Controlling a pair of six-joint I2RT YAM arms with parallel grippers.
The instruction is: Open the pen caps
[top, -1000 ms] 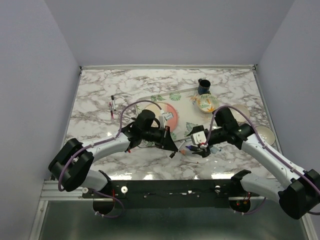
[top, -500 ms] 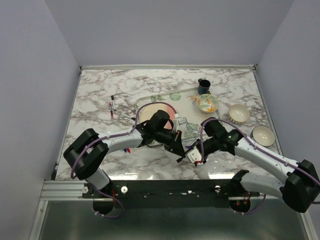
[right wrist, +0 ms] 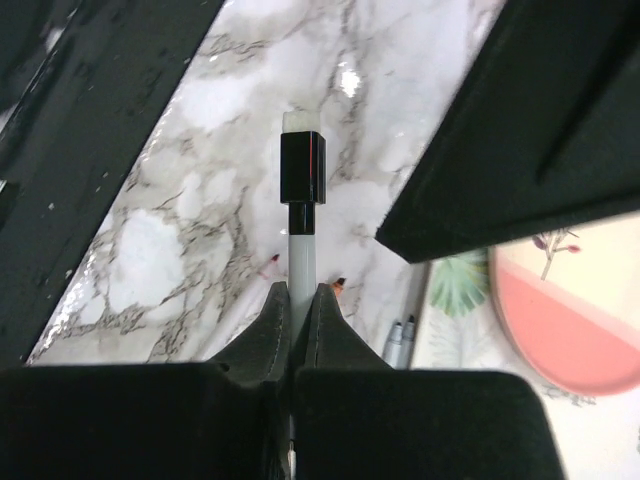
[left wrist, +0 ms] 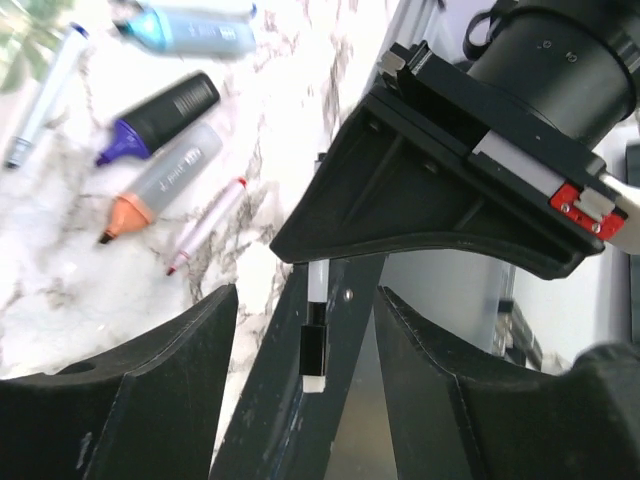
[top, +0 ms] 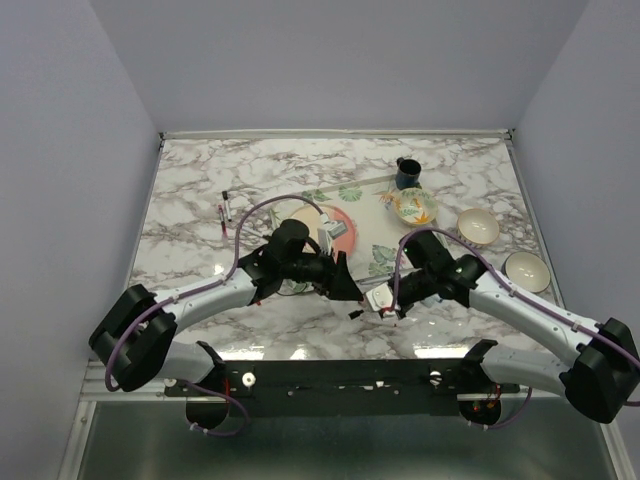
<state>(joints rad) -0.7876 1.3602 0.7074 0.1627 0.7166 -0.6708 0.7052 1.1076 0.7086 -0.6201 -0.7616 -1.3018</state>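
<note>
White pen (right wrist: 302, 250) along right hand (right wrist: 291, 295), black cap (right wrist: 302, 168) outermost

Tabletop (top: 200, 190): white-grey marble pattern. Plain lavender walls (top: 330, 60) stand on the left, far and right edges. Thin metal trim (top: 330, 132) runs along the far edge, an aluminium rail (top: 100, 380) below the near edge. Light glare (top: 300, 352) shows near the near edge.

White arms (top: 205, 297) carry black joints and purple cables.
</note>
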